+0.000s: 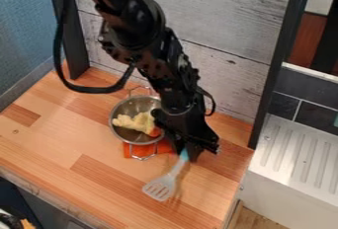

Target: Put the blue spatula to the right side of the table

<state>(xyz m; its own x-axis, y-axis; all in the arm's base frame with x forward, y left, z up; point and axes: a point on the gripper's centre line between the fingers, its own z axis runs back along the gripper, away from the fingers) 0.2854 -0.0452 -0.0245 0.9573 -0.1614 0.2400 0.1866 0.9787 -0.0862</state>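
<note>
A black robot arm (142, 43) comes down from the upper left over a wooden table (43, 144), a loose black cable (63, 60) looping at its left. At its lower end, right of the middle of the table, the black gripper (188, 152) is narrow, holding the blue spatula (174, 171) by its light blue handle. The spatula slants from the gripper toward the near left, its pale slotted head lowest in view; whether that head touches the wood, I cannot tell.

To the left of the gripper and farther back is a round metal pot (119, 128) with a wire handle on its near side and another on its far side. Inside are a lumpy, pale yellow thing (135, 122) and a small orange-red thing (155, 132). An orange cloth (142, 150) lies partly under the pot. Grey wooden planks (228, 23) stand behind the table, and a white ridged surface (294, 149) is to the right
</note>
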